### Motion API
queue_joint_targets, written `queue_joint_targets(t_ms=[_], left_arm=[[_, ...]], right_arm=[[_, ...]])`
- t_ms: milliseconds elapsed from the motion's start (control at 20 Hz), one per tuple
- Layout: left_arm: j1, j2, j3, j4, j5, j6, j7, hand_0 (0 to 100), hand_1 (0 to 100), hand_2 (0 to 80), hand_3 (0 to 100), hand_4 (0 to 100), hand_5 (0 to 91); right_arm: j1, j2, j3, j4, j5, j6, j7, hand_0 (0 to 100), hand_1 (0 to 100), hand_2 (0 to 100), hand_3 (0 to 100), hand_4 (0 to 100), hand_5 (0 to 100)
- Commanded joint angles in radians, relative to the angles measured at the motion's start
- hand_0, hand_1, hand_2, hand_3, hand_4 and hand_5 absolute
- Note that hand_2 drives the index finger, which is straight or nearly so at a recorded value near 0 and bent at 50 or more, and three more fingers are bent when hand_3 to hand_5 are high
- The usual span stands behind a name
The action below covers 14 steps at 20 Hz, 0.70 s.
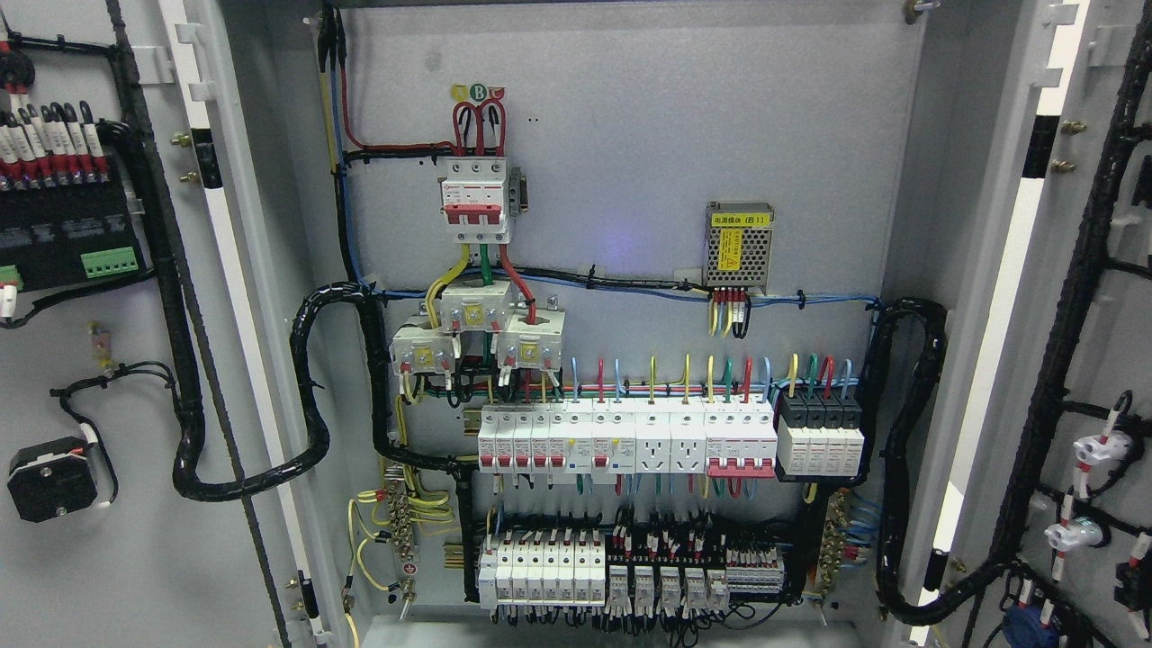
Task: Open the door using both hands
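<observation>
No robot hand anywhere in shot, so can't tell released or clenched, or which arm sits nearer. Two doors, both swung wide already: left door nearest at the left edge, right door at the right, long axes vertical. Farther back, cabinet backplate with one red main breaker and two breaker rows.

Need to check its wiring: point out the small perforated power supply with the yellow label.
In the head view, the power supply sits right of centre on the back panel, above the breaker row.
</observation>
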State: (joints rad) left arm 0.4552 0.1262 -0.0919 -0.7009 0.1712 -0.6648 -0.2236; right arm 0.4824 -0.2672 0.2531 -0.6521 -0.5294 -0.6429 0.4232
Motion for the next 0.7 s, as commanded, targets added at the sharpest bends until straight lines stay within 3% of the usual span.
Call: queue_joint_targets(t_ms=[0, 200, 351, 501, 651], left_arm=[[-0.183, -0.060, -0.008, 0.524, 0.001, 0.126, 0.000, 0, 0, 0.0, 0, 0, 0.0], [-0.269, -0.080, 0.001, 0.580, 0.002, 0.305, 0.001, 0, 0, 0.0, 0, 0, 0.0], [-0.325, -0.099, 0.004, 0.619, 0.007, 0.474, 0.000, 0, 0, 0.0, 0, 0, 0.0], [-0.349, -0.112, 0.027, 0.620, 0.005, 0.626, 0.001, 0, 0, 0.0, 0, 0, 0.0], [-0.368, -0.125, 0.035, 0.621, 0.001, 0.698, 0.001, 0, 0, 0.0, 0, 0, 0.0]], right_arm=[[-0.252, 0.094, -0.006, 0.601, 0.037, 0.158, -0.012, 38, 0, 0, 0, 0, 0], [-0.330, 0.118, -0.002, 0.634, 0.121, 0.313, -0.093, 38, 0, 0, 0, 0, 0], [-0.372, 0.161, -0.008, 0.641, 0.238, 0.416, -0.136, 38, 0, 0, 0, 0, 0], [-0.393, 0.192, -0.002, 0.649, 0.255, 0.503, -0.143, 38, 0, 0, 0, 0, 0], [-0.413, 0.207, -0.008, 0.651, 0.333, 0.577, -0.144, 38, 0, 0, 0, 0, 0]])
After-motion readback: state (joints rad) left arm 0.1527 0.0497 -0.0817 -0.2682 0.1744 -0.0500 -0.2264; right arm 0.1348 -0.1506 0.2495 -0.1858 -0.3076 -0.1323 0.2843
